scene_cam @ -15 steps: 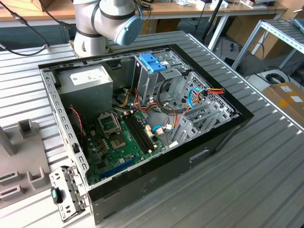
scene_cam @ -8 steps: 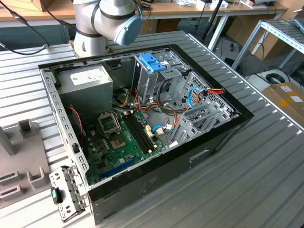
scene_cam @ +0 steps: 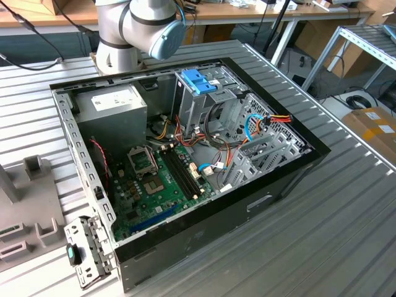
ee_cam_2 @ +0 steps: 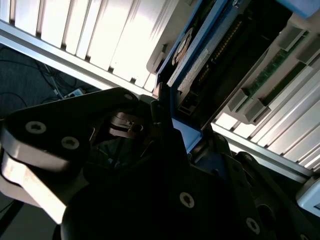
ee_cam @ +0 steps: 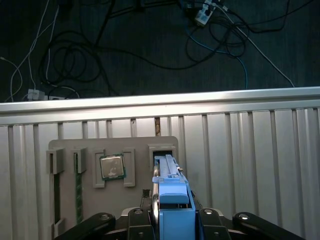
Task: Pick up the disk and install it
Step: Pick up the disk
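Observation:
In the first wrist view the disk point(ee_cam: 172, 197), a flat drive in a bright blue carrier, stands on edge with its far end at a slot of a grey fixture plate point(ee_cam: 140, 145). My gripper point(ee_cam: 172, 212) is shut on the disk, one black finger point(ee_cam: 142, 217) pressed to each of its sides. The second wrist view looks along the same disk point(ee_cam_2: 197, 60), showing its blue rail and labelled face rising from the black gripper body. In the exterior view the open computer case point(scene_cam: 291, 179) lies on the ribbed metal table, with its upright drive cage point(scene_cam: 201, 102) at the back.
A processor chip point(ee_cam: 112, 166) and one memory stick point(ee_cam: 79, 190) sit in other pockets of the fixture plate. The table edge point(ee_cam: 160, 102) runs just beyond it, with cables on the dark floor. Inside the case are the motherboard point(scene_cam: 154, 185), power supply point(scene_cam: 111, 108) and loose wires.

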Tool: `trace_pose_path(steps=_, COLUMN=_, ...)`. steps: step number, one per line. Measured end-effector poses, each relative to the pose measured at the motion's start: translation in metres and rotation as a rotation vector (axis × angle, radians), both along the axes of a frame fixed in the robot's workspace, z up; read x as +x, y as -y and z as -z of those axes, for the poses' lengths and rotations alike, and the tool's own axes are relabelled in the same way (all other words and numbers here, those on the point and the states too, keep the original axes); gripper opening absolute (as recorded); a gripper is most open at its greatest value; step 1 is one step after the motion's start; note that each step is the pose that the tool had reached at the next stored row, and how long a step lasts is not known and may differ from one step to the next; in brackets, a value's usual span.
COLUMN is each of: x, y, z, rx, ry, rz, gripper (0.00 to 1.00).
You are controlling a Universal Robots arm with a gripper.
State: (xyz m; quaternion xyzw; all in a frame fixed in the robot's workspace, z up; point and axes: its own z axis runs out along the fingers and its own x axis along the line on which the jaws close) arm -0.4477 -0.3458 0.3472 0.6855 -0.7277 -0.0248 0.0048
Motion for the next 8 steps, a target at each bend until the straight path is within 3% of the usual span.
trace_pose_path(steps=8, x=0.0, y=0.0, z=-0.0054, rx=0.0, ry=0.0, rz=0.0, gripper=0.37)
